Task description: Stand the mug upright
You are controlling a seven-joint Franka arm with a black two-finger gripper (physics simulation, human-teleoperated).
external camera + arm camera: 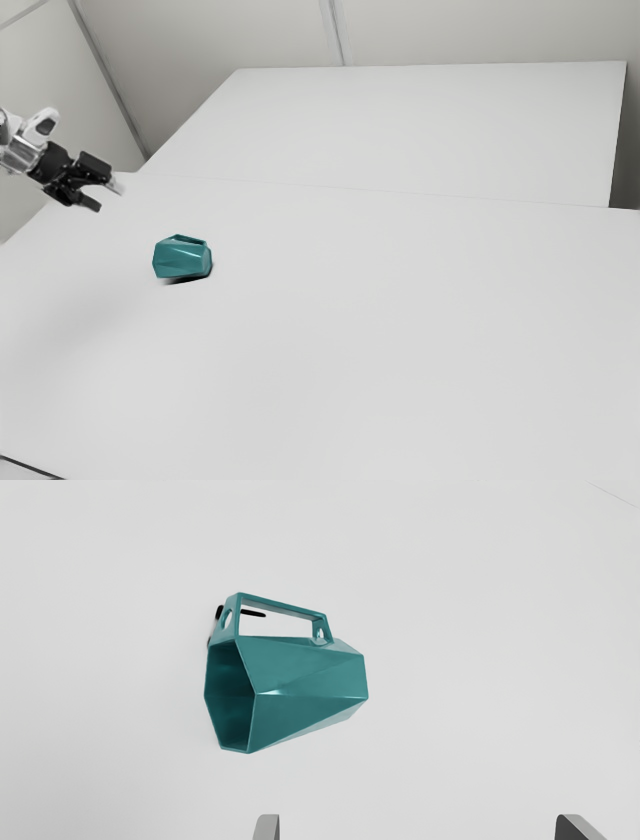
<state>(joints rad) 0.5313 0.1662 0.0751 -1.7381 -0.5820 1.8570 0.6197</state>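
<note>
- I expect the mug (183, 260) to be fairly light and stiff, with hard walls that won't give under my grip; if it is ceramic, a knock could chip it.
- Its glossy facets may be slippery, and slanted faces could slide or roll out of a crooked hold – I'd want my 2 pads square across the body.
- The body looks the surest place to take hold, nearer the wide mouth (230, 700), so that I can tip the mouth upward and set the narrower base end (365, 677) down.
- The handle (282, 606) is a slim bar and might serve too, though the mug could swing from it.
- The mug is teal, cut in flat angular planes, with a many-sided rim and a dark hollow inside; the handle is a squared loop with 1 round hole in each of its 2 struts.
- It lies on its side on the white counter (380, 330), towards the exterior view's left – not upright, so it needs turning.
- My pincer (107, 196) is wide open and holds nothing, up above the counter and well apart from the mug.
</note>
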